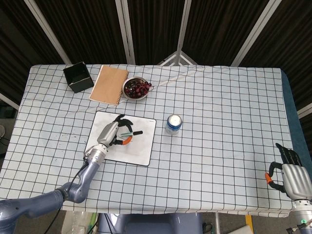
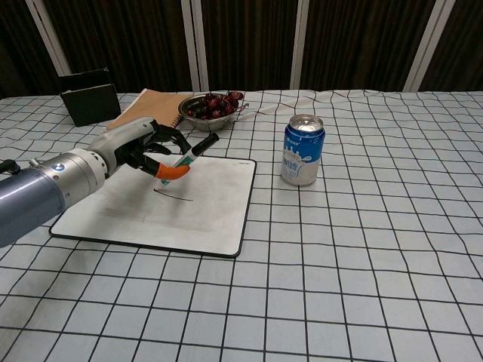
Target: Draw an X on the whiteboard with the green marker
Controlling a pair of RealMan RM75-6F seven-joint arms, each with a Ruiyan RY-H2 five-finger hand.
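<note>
One stroke [image 2: 175,196] shows on the whiteboard [image 2: 219,211], a short dark line just below my L hand [image 2: 143,151]. L hand grips the marker [image 2: 187,157], tilted, tip down at the line's left end. R hand [image 1: 291,174] sits at the desk's [image 1: 219,122] near right edge, well apart, holding nothing, fingers look loosely spread. Can [image 2: 302,149] stands right of the board; bowl [image 2: 211,107], notebook [image 1: 109,84], black box [image 2: 89,96] behind it.
</note>
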